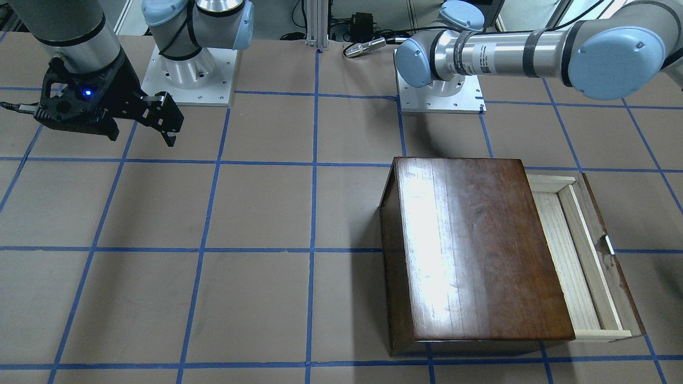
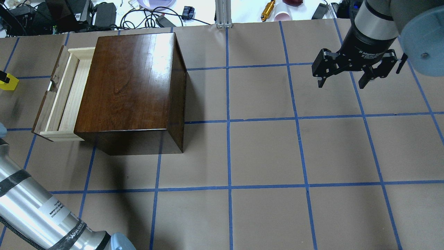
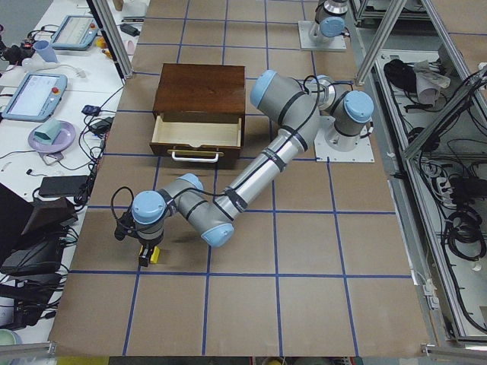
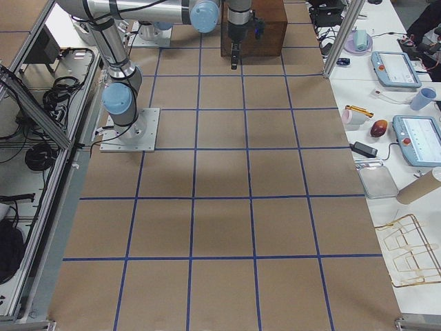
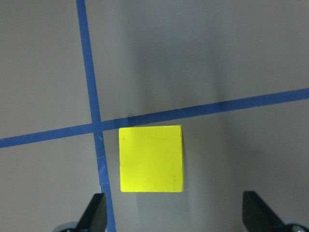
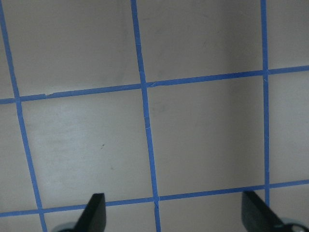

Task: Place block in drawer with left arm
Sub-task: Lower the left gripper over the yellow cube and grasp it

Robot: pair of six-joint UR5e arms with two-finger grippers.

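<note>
The yellow block [image 5: 151, 158] lies on the brown table paper at a crossing of blue tape lines. It also shows at the left edge of the overhead view [image 2: 8, 82] and in the exterior left view [image 3: 154, 256]. My left gripper [image 5: 176, 218] hangs over it, open, with the block just ahead of and between the fingertips [image 5: 96, 212], nearer the left one. The drawer [image 2: 64, 97] stands pulled out of the dark-brown box [image 2: 131, 83] and looks empty. My right gripper [image 2: 343, 75] is open and empty above bare table, far from the box.
The drawer's knob [image 1: 608, 244] points towards the block's side of the table. The arm bases [image 1: 187, 69] [image 1: 440, 90] stand at the robot's edge. Cables, cups and tablets [image 2: 138, 10] crowd the bench beyond the far edge.
</note>
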